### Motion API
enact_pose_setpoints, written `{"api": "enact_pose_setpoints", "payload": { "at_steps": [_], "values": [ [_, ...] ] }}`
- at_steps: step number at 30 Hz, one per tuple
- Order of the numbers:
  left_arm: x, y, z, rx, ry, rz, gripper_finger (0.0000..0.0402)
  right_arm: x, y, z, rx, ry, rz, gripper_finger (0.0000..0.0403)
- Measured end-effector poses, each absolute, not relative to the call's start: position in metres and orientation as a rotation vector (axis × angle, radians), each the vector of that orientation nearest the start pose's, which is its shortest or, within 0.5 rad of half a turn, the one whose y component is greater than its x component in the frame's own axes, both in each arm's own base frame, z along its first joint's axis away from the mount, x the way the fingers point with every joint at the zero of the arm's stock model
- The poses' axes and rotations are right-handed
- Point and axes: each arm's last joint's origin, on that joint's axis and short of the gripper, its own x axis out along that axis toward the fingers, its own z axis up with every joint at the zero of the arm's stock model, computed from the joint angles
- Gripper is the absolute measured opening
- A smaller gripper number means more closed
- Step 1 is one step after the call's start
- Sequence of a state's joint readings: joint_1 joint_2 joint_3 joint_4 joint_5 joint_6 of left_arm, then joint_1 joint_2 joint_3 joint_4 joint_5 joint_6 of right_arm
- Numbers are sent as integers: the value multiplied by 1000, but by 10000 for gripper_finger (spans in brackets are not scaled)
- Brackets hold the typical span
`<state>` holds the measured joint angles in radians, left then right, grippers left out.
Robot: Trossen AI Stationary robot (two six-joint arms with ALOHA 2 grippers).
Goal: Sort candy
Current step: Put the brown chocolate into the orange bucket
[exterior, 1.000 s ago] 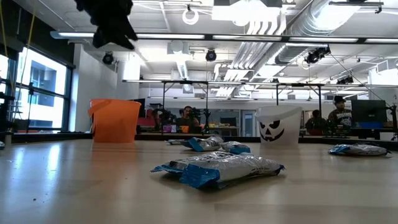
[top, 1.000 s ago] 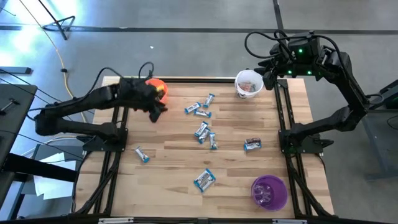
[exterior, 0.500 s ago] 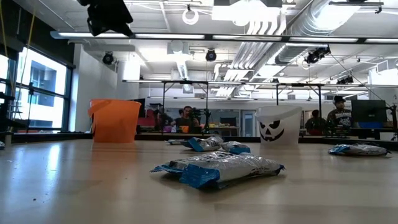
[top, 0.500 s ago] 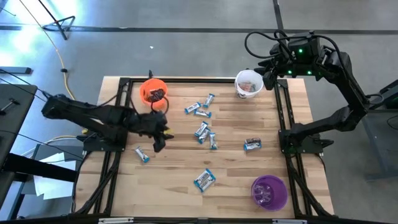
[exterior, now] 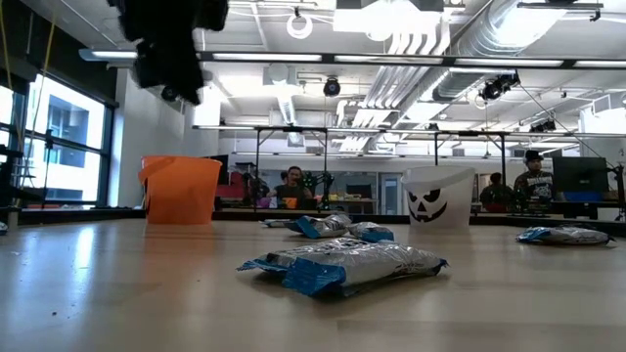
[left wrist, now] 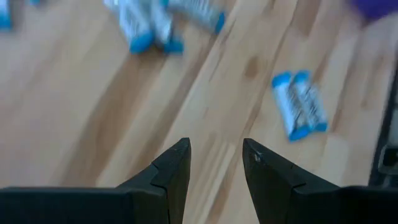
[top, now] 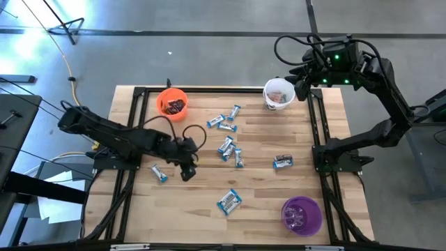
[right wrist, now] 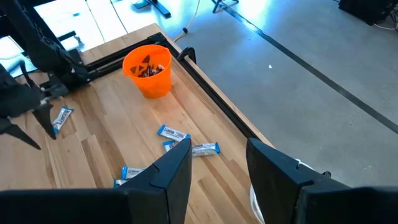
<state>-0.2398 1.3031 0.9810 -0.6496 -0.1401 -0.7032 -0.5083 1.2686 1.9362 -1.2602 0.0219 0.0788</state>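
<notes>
Several blue-and-white candy pieces (top: 225, 146) lie flat and scattered on the wooden table. One (top: 159, 173) lies near the left side, two side by side toward the near edge, and a dark piece (top: 283, 162) lies to the right. My left gripper (top: 188, 171) hangs open and empty above bare wood, just right of the left-side piece. In its wrist view (left wrist: 216, 155) two candy pieces lie ahead of the fingers. My right gripper (right wrist: 217, 149) stands open and empty, high beside the white cup (top: 279, 94).
An orange cup (top: 171, 102) with dark candy inside stands at the far left. The white cup stands at the far right, and a purple cup (top: 302, 215) at the near right. Black frame rails (top: 132, 139) run along both sides of the table. People show in the room beyond the table.
My left gripper has swung away from the orange cup toward the table's near edge and a little to the right, sinking as it went and turning somewhat. It now hangs over bare wood beside the left-side candy piece. No candy has moved.
</notes>
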Motion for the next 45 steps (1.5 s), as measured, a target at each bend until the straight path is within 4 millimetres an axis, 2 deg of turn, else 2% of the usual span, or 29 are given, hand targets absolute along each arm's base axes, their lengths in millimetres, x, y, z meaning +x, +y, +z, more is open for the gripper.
{"api": "enact_pose_setpoints", "payload": {
  "at_steps": [5,10,16,20,28,42,45],
  "values": [
    [236,-71,248,-542,1076,324,133,154,-87,500,219,562,-538,149],
    [222,-87,245,-633,1086,466,140,154,-87,500,219,562,-538,149],
    [215,-94,239,-756,1096,641,175,154,-87,500,219,562,-538,149],
    [216,-99,238,-830,1055,683,201,154,-87,500,219,561,-538,149],
    [218,-110,238,-867,1018,652,213,154,-87,500,219,561,-538,149],
    [238,-121,250,-809,788,441,213,154,-87,500,219,561,-538,149],
    [244,-125,247,-821,775,424,213,154,-87,500,219,562,-538,149]
  ]
}}
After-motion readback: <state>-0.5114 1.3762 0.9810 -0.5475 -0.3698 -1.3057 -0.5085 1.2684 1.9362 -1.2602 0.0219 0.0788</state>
